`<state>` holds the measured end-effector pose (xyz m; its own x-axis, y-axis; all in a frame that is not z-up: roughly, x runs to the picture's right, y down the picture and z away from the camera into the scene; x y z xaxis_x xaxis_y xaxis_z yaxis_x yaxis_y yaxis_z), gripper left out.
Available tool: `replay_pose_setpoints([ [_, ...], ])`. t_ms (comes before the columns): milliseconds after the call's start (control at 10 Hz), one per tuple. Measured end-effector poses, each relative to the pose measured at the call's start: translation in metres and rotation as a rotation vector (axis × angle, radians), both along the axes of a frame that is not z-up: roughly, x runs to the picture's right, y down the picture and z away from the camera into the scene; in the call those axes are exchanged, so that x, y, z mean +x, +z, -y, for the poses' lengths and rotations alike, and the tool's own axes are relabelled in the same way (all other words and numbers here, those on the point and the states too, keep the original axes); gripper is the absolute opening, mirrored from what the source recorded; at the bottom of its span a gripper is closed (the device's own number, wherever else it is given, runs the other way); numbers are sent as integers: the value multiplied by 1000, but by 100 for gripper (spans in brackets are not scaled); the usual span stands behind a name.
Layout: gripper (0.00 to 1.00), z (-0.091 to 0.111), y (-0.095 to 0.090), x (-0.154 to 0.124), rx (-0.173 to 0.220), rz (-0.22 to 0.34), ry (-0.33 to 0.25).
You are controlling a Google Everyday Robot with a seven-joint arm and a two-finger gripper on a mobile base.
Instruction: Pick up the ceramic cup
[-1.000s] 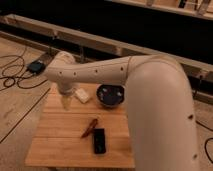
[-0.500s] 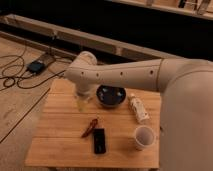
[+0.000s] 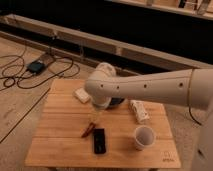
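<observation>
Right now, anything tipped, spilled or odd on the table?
Nothing stands out. The ceramic cup stands upright near the front right of the table, with no spill visible. The gripper hangs over mid-table, apart from the cup.

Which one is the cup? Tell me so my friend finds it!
On the wooden table, look near the front right corner. The cup stands there, right of the flat black thing, away from the gripper over the table's middle. It is the only round, open-topped white thing; the white packet behind it lies flat.
</observation>
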<state>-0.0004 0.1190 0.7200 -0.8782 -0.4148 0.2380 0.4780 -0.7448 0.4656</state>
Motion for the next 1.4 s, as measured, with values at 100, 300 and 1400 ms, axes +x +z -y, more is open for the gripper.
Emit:
replay_pose_setpoints([
  [100,80,-5,-2,16,3,-22,16],
  [300,80,-9,-3,56,13,-72,51],
  [1400,80,2,32,177,27,-112,16],
])
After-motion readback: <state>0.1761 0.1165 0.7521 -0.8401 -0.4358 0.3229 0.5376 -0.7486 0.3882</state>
